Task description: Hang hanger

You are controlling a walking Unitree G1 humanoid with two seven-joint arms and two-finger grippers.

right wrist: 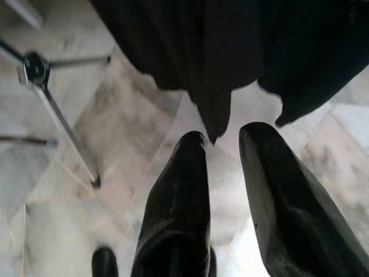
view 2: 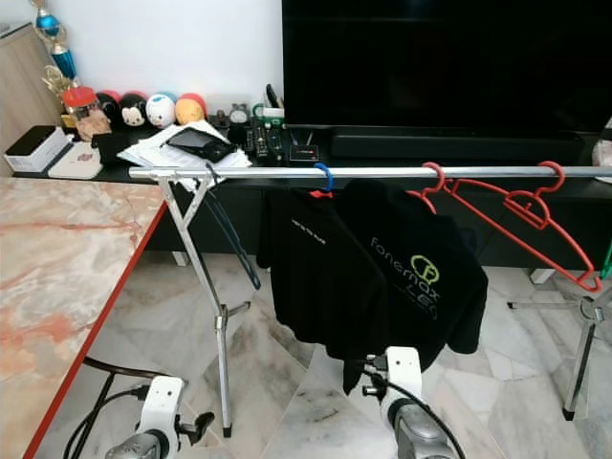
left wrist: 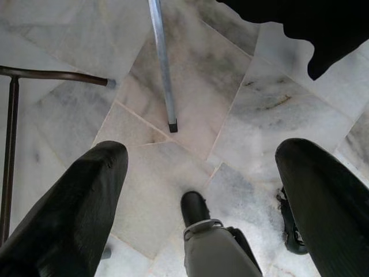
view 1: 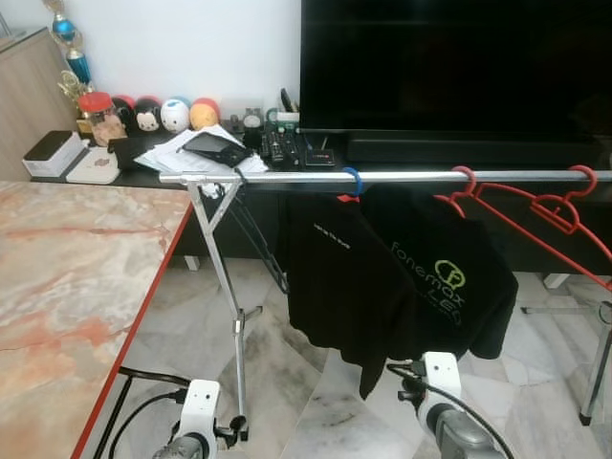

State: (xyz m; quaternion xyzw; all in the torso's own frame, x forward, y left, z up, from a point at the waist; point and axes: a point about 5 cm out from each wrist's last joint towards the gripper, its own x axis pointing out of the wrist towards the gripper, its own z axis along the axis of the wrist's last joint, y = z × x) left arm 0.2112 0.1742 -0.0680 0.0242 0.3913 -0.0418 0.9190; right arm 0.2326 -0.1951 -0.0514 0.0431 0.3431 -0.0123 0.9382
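A silver clothes rail (view 1: 402, 177) runs across in front of me at chest height. From it hangs a black shirt (view 1: 335, 277) on a blue hanger (view 1: 352, 182), with a second black shirt (view 1: 449, 282) bearing green print beside it. One bare red hanger hooks onto the rail further right. Both arms are low, under the rail. My left gripper (left wrist: 202, 156) is open over the floor beside the rack's leg (left wrist: 162, 63), holding nothing. My right gripper (right wrist: 222, 135) points at the shirts' hem, its fingers close together and holding nothing.
A marble table (view 1: 67, 287) with a red edge takes up the left side. Behind the rail are a large dark TV (view 1: 449, 67) and a low bench (view 1: 143, 177) cluttered with papers and toys. The rack's tripod leg (view 1: 234, 316) stands between table and shirts. Another stand (view 1: 598, 373) is at right.
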